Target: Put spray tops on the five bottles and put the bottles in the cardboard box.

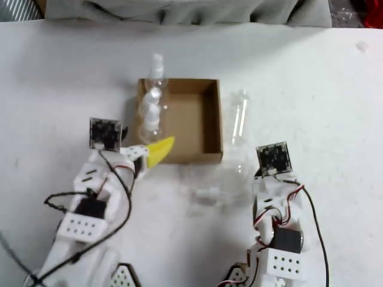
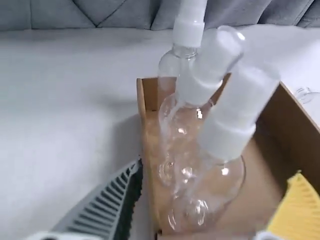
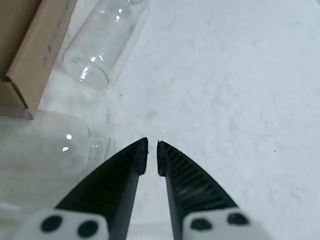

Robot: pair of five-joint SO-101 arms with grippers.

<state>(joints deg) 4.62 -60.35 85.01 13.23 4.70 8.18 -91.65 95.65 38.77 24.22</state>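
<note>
The cardboard box (image 1: 206, 119) (image 2: 295, 125) sits mid-table. Two clear bottles with white spray tops (image 2: 235, 115) (image 2: 207, 65) lean along its left side (image 1: 151, 113). A third topped bottle (image 1: 157, 64) (image 2: 180, 45) stands at the box's far left corner; I cannot tell whether it is inside. My left gripper (image 2: 217, 172), grey and yellow fingers (image 1: 160, 149), is open at the box's near left corner, astride the nearest bottle's base. Two topless bottles lie on the table: one right of the box (image 1: 239, 119) (image 3: 105, 42), one in front of it (image 1: 218, 185) (image 3: 45, 150). My right gripper (image 3: 152, 152) is shut and empty beside that one.
A grey cushioned edge (image 1: 179, 12) runs along the table's far side. The right arm (image 1: 272, 158) stands right of the lying bottles. Bare white table (image 1: 323, 101) extends to the right and far left.
</note>
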